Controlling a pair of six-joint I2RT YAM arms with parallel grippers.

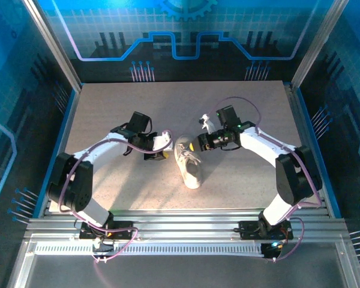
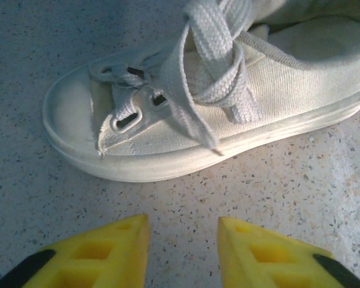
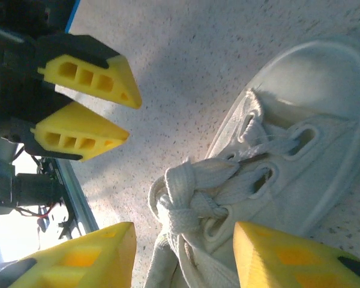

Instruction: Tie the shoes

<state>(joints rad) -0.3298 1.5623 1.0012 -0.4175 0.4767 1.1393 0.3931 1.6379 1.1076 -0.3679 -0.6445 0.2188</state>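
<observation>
Centrally, white sneaker [image 1: 189, 163] on table [image 1: 246, 180] between left hand [image 2: 183, 227] and right hand [image 3: 185, 228].

Sneaker [image 1: 191, 168] on the table [image 1: 252, 114] — left gripper [image 1: 162, 152] at its left, right gripper [image 1: 195, 144] opposite.

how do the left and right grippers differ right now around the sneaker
The left gripper sits off the white sneaker's side with bare table between its jaws; the right gripper is close in, with the knotted laces showing between its jaws. The left gripper's jaws look narrower set than the right gripper's. Both are open, yellow-tipped and clamped on nothing.
</observation>
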